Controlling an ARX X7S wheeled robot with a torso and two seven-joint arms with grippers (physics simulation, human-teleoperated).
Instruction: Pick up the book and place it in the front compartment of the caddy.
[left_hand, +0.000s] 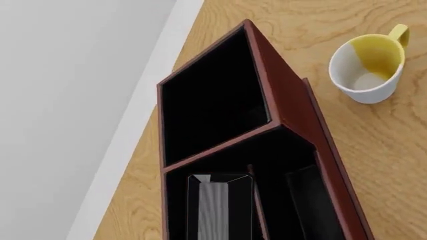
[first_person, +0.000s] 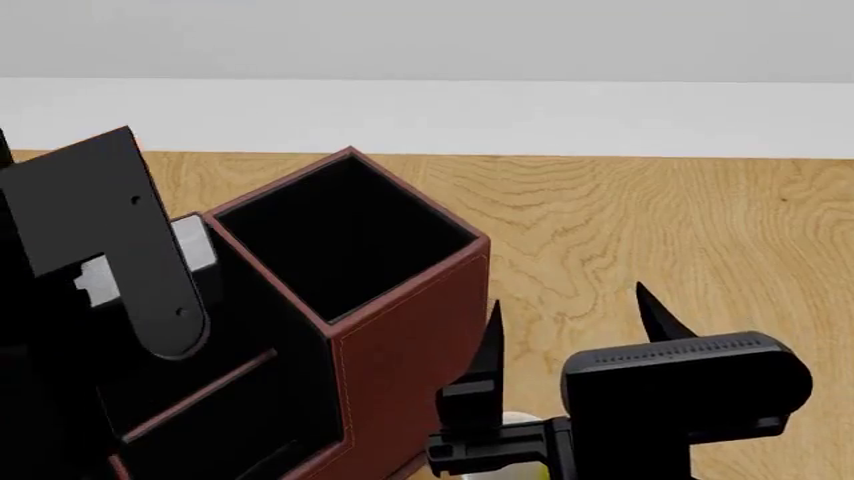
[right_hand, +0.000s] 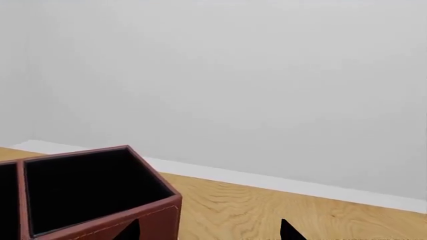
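Note:
The caddy (left_hand: 287, 105) is a long dark red box, black inside, standing on the wooden table. In the left wrist view the book (left_hand: 217, 210), black with a pale grey page edge, hangs upright inside the compartment next to the empty end compartment (left_hand: 210, 107). It sits centred in my left gripper's jaws, which are shut on its near end. The fingers themselves blend into the black covers. My left arm's black wrist plate (first_person: 100, 230) hovers over the caddy (first_person: 400, 340). My right gripper (first_person: 574, 325) is open beside the caddy's end wall (right_hand: 100, 225), holding nothing.
A white mug (left_hand: 370, 67) with a yellow inside stands on the table beside the caddy's long wall. A thin divider (left_hand: 257, 200) separates the book's slot from a narrow one. The table (first_person: 641, 230) ends at a pale wall close behind the caddy.

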